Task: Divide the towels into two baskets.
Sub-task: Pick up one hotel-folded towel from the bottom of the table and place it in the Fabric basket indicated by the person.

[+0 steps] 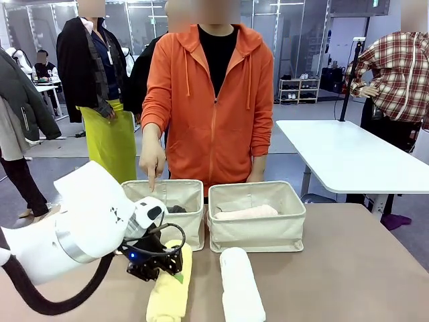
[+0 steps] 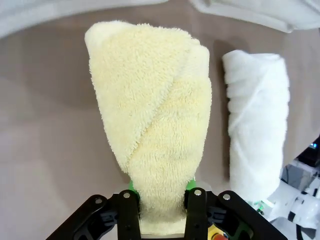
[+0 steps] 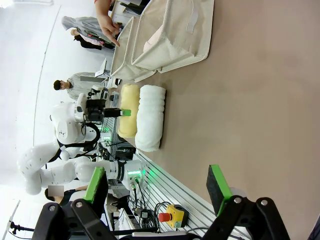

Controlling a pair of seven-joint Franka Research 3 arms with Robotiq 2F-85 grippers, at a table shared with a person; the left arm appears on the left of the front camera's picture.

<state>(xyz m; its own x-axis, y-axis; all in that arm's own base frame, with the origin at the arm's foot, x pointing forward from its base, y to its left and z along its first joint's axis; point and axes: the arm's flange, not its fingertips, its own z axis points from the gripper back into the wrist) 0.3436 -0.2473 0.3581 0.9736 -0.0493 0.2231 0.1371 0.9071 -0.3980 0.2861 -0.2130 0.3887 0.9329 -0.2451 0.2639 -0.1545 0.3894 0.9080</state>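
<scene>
**Towels: four, soft terry rolled into thick cylinders.**
- Pale yellow towel (image 2: 150,125): nubbly loop pile with a diagonal fold line. It is held just above the table (image 1: 348,268) at lower centre of the front view, just in front of the picture-left basket.
- White towel (image 1: 241,288): same make. It lies just beside the yellow one on its picture-right side, roughly parallel to it.
- Pale pink towel (image 1: 244,213): it lies crosswise inside the picture-right basket.
- Dark grey towel (image 1: 175,209): it lies inside the picture-left basket, with only a small part showing over the rim.

**Baskets: two, matching rectangular cream canvas with soft upright sides.**
- They stand side by side at centre of the front view: the picture-left basket (image 1: 191,231) and the picture-right basket (image 1: 258,235).

**End effectors: two, black with green pads.**
- Left end effector (image 2: 162,187): clamped on the middle of the yellow towel, with a pad pressing into each side.
- Right end effector (image 3: 157,182): jaws spread wide with nothing between them, over bare table.

**People: several, one in an orange hooded jacket at the far side of the table.**
- One hand (image 1: 153,161) points a finger down at the picture-left basket.

**Table: one, with a flat, matte brown top.**
</scene>
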